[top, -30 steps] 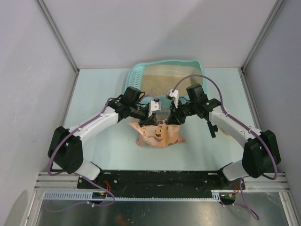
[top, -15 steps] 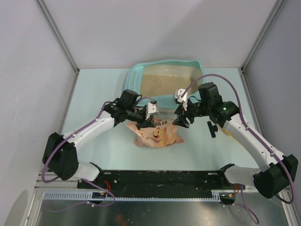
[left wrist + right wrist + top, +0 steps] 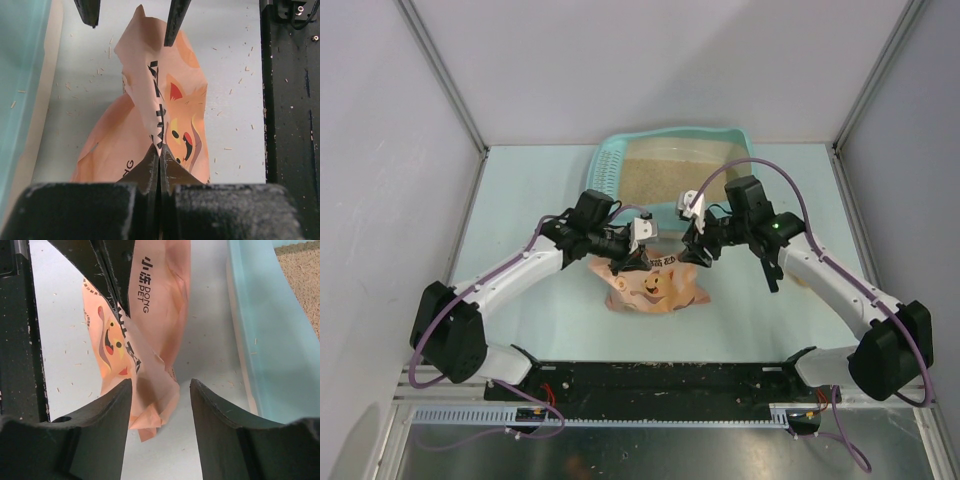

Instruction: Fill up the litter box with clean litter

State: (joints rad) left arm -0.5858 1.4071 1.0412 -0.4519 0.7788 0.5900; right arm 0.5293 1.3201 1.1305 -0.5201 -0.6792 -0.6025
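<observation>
left fingers (image 3: 144, 172) pinching top edge of pink bag (image 3: 175, 100), right fingers (image 3: 102, 430) spread with its other corner between them; litter box (image 3: 608, 165) just behind on counter (image 3: 525, 200), beige litter (image 3: 670, 175) inside

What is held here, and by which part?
Left tool pinches the pink cat-print bag by its raised edge; right tool, open around its corner, holds nothing.

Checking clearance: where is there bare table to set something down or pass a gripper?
Free: the table left of the litter box, right of it, and nearer than the bag. Crowded: between bag and litter box, where left gripper and right gripper meet.
</observation>
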